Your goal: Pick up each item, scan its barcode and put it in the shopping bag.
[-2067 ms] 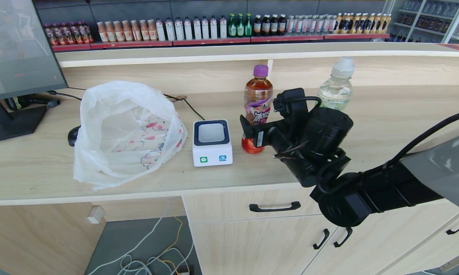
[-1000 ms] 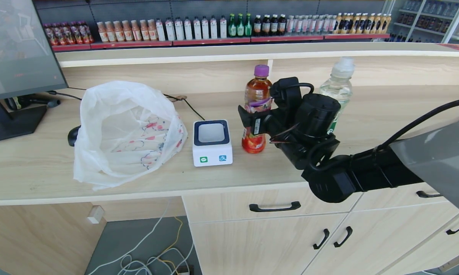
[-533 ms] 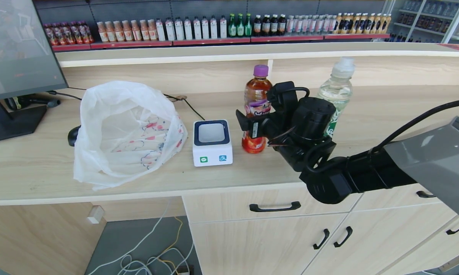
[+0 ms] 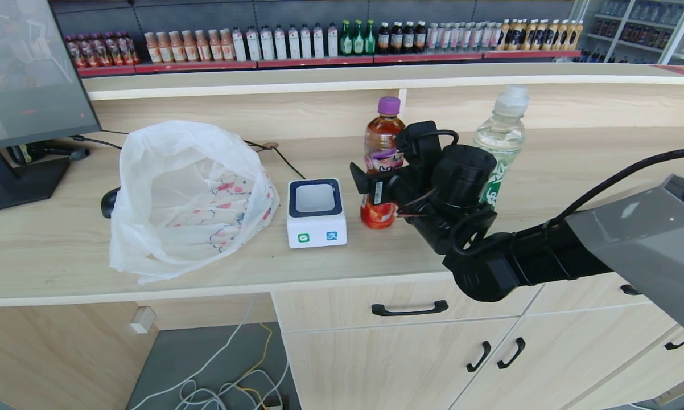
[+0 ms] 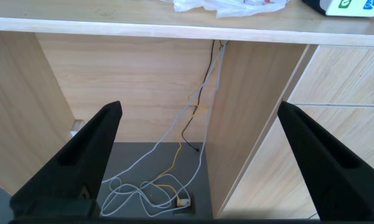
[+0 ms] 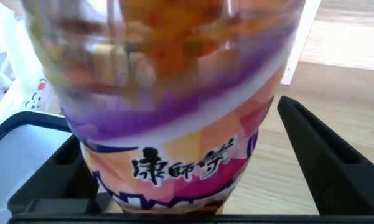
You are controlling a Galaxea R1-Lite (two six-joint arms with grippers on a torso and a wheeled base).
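Observation:
A tea bottle (image 4: 383, 142) with a purple cap and orange-purple label stands upright on the wooden counter (image 4: 57, 250), just right of the white barcode scanner (image 4: 316, 212). My right gripper (image 4: 376, 182) is open at label height, with the bottle (image 6: 174, 124) between its fingers (image 6: 323, 162) and a gap on one side. A clear water bottle (image 4: 504, 134) stands further right, partly behind the arm. The white shopping bag (image 4: 188, 193) lies open left of the scanner. My left gripper (image 5: 199, 109) is held open in front of the counter, a little above the height of its top, facing the cabinet gap, holding nothing.
A monitor (image 4: 23, 74) on its stand and a black mouse (image 4: 108, 202) sit at the counter's left end. A raised ledge runs along the back. Drawers with black handles (image 4: 409, 310) are below, and loose cables (image 5: 162, 186) lie on the floor.
My right arm has moved forward and slightly left, bringing its open fingers around the tea bottle. The bottles, scanner and bag have stayed put.

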